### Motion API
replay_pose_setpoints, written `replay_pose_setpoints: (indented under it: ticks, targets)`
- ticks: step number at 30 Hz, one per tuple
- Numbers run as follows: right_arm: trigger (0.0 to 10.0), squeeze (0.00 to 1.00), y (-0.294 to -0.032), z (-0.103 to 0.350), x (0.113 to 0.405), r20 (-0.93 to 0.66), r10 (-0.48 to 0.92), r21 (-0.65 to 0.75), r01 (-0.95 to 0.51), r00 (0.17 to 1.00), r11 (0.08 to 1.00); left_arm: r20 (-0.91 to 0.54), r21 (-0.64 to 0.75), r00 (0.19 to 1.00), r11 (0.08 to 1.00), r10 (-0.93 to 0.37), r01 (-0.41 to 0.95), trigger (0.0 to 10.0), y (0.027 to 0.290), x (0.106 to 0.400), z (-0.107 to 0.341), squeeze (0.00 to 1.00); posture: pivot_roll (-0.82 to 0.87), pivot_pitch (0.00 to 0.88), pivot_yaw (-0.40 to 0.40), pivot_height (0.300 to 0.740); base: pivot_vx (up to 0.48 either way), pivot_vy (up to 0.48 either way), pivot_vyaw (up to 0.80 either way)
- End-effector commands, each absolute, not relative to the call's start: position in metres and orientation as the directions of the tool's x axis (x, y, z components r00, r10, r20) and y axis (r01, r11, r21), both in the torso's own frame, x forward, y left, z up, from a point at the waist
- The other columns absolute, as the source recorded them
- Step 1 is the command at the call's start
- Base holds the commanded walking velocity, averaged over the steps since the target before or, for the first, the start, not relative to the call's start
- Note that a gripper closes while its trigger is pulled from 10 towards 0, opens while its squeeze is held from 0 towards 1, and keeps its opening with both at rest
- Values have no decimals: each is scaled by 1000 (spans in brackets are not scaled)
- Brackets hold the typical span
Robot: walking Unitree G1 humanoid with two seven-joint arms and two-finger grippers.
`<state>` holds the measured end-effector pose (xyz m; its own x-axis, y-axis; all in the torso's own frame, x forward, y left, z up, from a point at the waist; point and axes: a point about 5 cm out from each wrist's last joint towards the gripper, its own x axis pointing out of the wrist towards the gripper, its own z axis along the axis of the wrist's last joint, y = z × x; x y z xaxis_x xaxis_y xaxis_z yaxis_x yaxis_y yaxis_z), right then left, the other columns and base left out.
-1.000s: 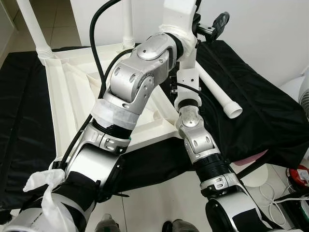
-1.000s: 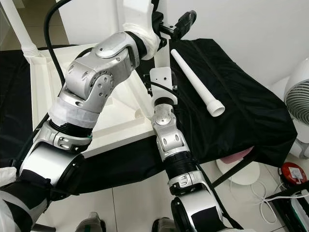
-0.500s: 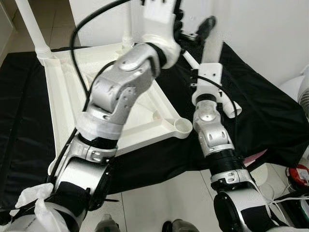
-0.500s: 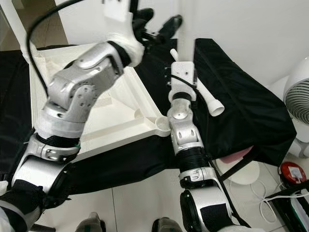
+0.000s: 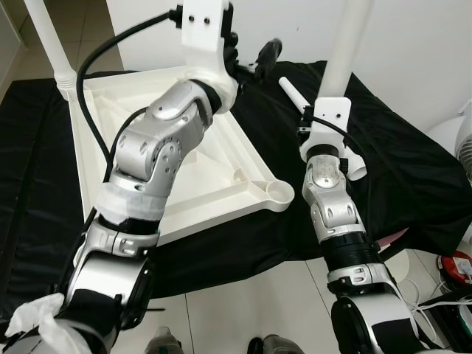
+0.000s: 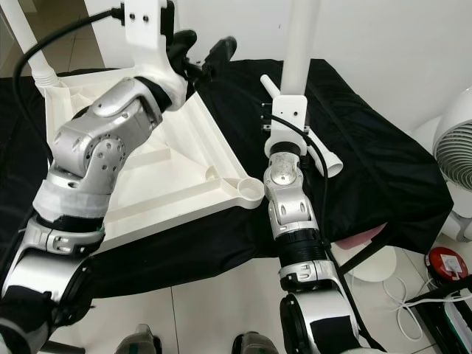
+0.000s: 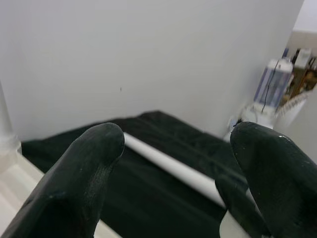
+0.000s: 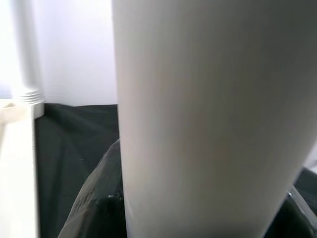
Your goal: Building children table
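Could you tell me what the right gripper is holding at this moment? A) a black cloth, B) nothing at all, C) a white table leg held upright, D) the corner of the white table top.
C: in the right wrist view the right gripper is closed around a white table leg, which the head views show rising upright above the right wrist.

right pincer point(image 6: 295, 81): now lifts a leg point(image 6: 304, 44) upright | left pincer point(image 6: 199, 55): well above tabletop point(image 6: 169, 184), corner socket point(image 6: 251, 190) uncovered
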<state>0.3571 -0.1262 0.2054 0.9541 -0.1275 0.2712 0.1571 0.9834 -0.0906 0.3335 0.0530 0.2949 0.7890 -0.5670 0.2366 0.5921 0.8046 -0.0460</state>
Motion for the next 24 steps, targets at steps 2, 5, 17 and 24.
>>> replay_pose_setpoints:
  ticks: [2, 5, 17, 24]
  targets:
    - [10000, 0, -126, 205, 355, 276, -96, -69, 119, 956, 990, 186, 19, 691, 706, -699, 708, 10000, 46, 329, 284, 0, 14, 0, -26, 740, 0, 0, 0]
    - [10000, 0, -127, 204, 354, 278, -75, -63, 95, 958, 993, 162, 21, 702, 714, -694, 700, 10000, 47, 329, 277, 0, 14, 0, -26, 740, 0, 0, 0]
    - [10000, 0, -112, 197, 334, 317, 178, -63, -166, 932, 984, -53, 253, 576, 547, -816, 798, 10000, 36, 299, 197, 0, 16, 0, -27, 740, 0, 0, 0]
    - [10000, 0, -111, 183, 327, 281, 256, -95, -239, 925, 966, -50, 276, 586, 553, -809, 786, 10000, 35, 293, 186, 0, 13, 0, -19, 740, 0, 0, 0]
